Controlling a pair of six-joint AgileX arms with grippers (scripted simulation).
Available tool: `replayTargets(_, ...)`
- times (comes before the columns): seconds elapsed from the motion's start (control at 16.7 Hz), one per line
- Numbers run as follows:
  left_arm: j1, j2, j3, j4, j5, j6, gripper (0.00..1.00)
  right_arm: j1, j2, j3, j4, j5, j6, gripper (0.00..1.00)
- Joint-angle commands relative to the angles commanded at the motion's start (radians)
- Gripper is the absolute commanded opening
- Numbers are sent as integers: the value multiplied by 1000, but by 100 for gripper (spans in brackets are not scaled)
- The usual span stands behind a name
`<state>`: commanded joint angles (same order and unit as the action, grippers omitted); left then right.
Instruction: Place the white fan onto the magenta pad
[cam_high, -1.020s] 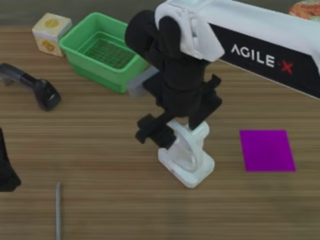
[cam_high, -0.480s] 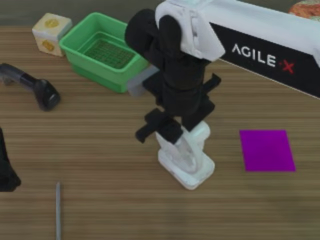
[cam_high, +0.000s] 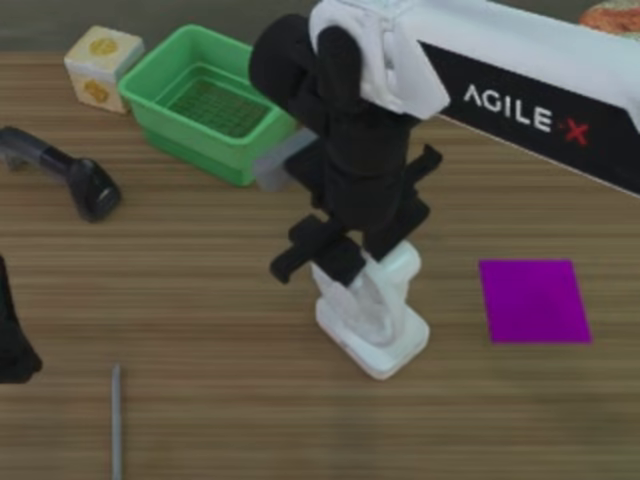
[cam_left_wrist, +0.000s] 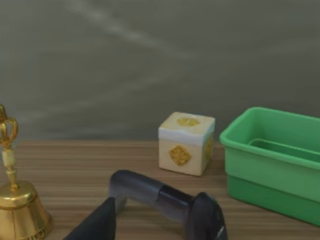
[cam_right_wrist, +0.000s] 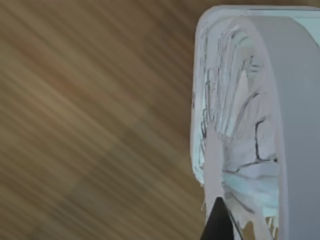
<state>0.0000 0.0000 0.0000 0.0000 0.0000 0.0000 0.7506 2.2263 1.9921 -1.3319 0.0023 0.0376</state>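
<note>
The white fan (cam_high: 378, 318) stands upright on its base at the table's middle, round cage on top. My right gripper (cam_high: 348, 268) hangs straight down over the cage, right at its upper rim. In the right wrist view the fan (cam_right_wrist: 240, 125) fills the side of the picture, grille very close. The magenta pad (cam_high: 533, 300) lies flat and bare to the right of the fan, a short gap away. My left gripper (cam_high: 12, 350) is parked at the left edge, open and holding nothing, with one of its fingers (cam_left_wrist: 97, 225) showing in the left wrist view.
A green basket (cam_high: 205, 100) and a cream cube box (cam_high: 100, 65) stand at the back left. A black scanner (cam_high: 70, 175) lies near them. A grey rod (cam_high: 117, 420) rests at the front left, and a gold bell (cam_left_wrist: 15, 205) shows in the left wrist view.
My right gripper has closed in slightly on the fan's cage over the first half second, then barely moved. The fan, the pad and the left arm stay where they were.
</note>
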Motion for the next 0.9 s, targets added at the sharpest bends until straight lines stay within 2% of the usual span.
replayTargets(0.42,0,0,0,0,0,0,100,6,22,221,-196,0,0,0)
replayTargets(0.72,0,0,0,0,0,0,100,1,18,221,-197,0,-1,0)
replayTargets(0.9,0,0,0,0,0,0,100,-21,5,195,-196,0,-63,0)
